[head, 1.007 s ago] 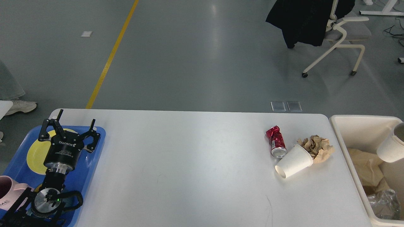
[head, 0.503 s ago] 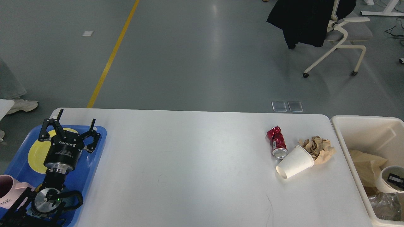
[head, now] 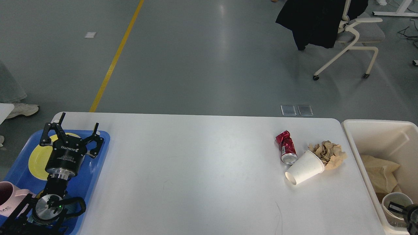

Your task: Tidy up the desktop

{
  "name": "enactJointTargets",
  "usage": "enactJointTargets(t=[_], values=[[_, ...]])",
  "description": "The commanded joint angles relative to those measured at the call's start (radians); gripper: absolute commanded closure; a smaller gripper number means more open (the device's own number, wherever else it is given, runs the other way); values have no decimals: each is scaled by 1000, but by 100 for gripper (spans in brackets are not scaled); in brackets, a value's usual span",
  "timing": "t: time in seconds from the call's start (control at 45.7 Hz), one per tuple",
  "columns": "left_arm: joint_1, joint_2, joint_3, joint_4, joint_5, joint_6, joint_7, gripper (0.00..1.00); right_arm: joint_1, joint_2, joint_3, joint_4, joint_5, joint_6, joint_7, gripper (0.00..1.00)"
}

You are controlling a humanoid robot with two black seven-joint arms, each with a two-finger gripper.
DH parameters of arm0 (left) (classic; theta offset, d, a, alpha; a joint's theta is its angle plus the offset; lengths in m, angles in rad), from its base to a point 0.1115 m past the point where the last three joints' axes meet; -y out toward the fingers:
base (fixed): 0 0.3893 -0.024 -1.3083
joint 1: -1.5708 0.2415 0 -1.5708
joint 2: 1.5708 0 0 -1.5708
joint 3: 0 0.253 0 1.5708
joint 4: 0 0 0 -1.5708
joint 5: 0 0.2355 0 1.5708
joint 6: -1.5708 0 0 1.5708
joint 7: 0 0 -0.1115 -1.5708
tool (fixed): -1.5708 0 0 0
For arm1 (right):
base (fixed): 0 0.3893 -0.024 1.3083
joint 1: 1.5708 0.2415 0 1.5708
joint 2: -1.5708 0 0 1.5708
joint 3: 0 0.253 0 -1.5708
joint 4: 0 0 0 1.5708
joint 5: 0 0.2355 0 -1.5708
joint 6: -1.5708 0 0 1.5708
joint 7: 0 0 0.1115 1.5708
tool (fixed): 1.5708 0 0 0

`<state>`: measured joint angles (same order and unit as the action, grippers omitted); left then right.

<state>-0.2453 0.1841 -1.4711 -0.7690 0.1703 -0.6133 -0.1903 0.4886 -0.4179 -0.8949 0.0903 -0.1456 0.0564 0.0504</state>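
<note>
A white paper cup [head: 395,203] is now upright low in the cream bin [head: 375,125] at the right edge of the counter [head: 196,169], beside crumpled brown paper [head: 380,173] already in there; a second ago that cup hung high over the bin, so it has come down into it and one piece of rubbish is off the counter. The right claw [head: 412,215] shows only as a dark sliver at the bottom right corner, just by the cup, and I cannot tell whether its fingers are apart or together. The left claw [head: 72,134] has not moved: it hovers with fingers spread wide and empty over the blue tray [head: 101,153], above the yellow plate [head: 37,160], with a pink mug [head: 8,195] at the tray's near end. Three things remain on the counter's right part, close together: a crushed red can [head: 286,147], a tipped white cup [head: 305,167] touching it, and a wad of brown paper [head: 328,151] behind the cup. They probably go next into the bin.
</note>
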Motion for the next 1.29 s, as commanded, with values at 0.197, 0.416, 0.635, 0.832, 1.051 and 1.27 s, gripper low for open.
enactJointTargets(t=[0.197, 0.416, 0.635, 0.832, 1.051, 1.27], values=[[0, 0, 0, 0, 0, 1, 0, 4, -5, 4, -1, 0, 0, -10, -3, 68], [0, 0, 0, 0, 0, 0, 0, 4, -1, 7, -1, 5, 0, -87, 2, 0], [0, 0, 0, 0, 0, 0, 0, 4, -1, 7, -1, 5, 0, -99, 2, 0], [0, 0, 0, 0, 0, 1, 0, 4, 5, -2, -2, 6, 0, -99, 0, 0], [0, 0, 0, 0, 0, 0, 0, 4, 139, -87, -27, 109, -32, -32, -21, 0], [0, -1, 0, 0, 0, 0, 2, 4, 603, -272, -114, 511, -236, 200, -93, 0]])
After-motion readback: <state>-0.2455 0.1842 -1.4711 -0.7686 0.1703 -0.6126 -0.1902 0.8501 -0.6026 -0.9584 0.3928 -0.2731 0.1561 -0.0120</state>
